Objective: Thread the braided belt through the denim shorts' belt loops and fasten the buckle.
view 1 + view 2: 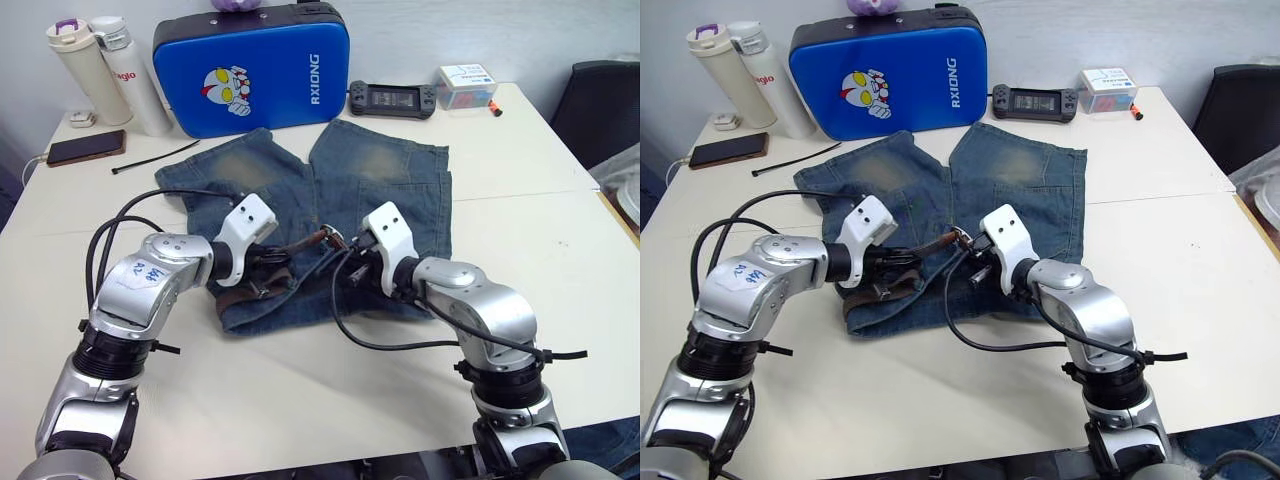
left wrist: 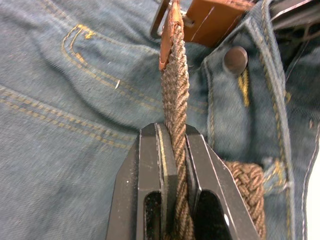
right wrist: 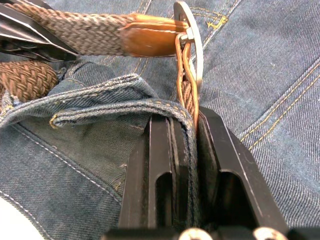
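The denim shorts [image 1: 380,175] lie flat on the white table [image 1: 300,400], waistband towards me. The braided belt [image 2: 176,85] runs along the waistband, and a stretch of it [image 2: 247,185] passes under a denim belt loop [image 2: 276,172]. My left gripper [image 2: 172,131] is shut on the strap a short way behind its leather tip. That tip [image 3: 150,40] reaches into the silver buckle [image 3: 192,40]. My right gripper [image 3: 185,117] is shut on the belt just behind the buckle, with a fold of waistband denim pinched in too. Both grippers meet over the fly, near the shorts' button [image 2: 235,60].
A blue case [image 1: 250,70] stands behind the shorts. Two white bottles [image 1: 110,70], a phone [image 1: 85,147] and a black cable tie [image 1: 155,158] are at the back left. A game controller [image 1: 392,98] and a small box [image 1: 467,85] sit at the back right. A black chair [image 1: 600,110] stands beyond the right edge.
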### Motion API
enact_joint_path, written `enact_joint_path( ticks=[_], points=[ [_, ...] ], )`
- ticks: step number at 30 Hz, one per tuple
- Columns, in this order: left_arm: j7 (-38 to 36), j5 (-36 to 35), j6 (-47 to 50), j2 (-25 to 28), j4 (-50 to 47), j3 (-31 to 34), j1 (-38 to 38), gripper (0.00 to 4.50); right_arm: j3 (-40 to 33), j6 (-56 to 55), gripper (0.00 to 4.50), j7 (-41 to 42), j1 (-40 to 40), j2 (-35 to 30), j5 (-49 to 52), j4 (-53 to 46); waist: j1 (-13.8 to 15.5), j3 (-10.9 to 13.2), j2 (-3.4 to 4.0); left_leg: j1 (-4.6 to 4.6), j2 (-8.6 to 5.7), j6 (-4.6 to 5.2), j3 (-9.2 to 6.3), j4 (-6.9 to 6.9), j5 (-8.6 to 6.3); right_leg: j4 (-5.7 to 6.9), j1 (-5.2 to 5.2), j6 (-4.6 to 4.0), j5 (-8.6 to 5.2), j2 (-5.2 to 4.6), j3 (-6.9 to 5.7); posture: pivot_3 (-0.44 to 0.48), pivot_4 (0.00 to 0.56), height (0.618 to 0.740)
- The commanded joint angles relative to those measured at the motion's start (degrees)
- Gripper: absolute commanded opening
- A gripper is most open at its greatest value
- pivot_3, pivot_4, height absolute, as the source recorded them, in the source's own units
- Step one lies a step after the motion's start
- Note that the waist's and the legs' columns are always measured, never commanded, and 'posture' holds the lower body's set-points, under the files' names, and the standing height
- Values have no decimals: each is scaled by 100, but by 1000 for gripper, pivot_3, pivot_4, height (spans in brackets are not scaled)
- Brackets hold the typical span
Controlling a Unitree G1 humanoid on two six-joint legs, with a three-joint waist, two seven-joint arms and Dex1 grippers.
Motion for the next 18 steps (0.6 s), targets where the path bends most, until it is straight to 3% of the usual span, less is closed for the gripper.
enact_joint_path(
  ticks=[1, 8, 18],
  points=[
    [136, 84, -163, -119, -24, 24, -194, 0, -17, -22, 27, -31, -63, 27, 166, -322, 1, 0, 0, 0, 1, 0, 0, 0, 0, 0, 0, 0, 0, 0, 0, 0, 150, 664],
    [337, 124, -190, -509, -2, -67, -309, 0, 243, 23, 27, 165, -37, -189, 331, -419, 4, 0, 0, 0, 0, 0, 0, 0, 0, -1, 0, 0, 0, 0, 0, 0, 150, 664],
    [449, 473, -499, -1001, 352, -578, -683, 0, 1121, -1058, 27, 1121, -213, -1542, 111, -405, 21, 0, -1, -1, -4, 1, 2, 2, 0, -26, 2, 0, 0, -3, 0, 0, 150, 664]
  ],
)
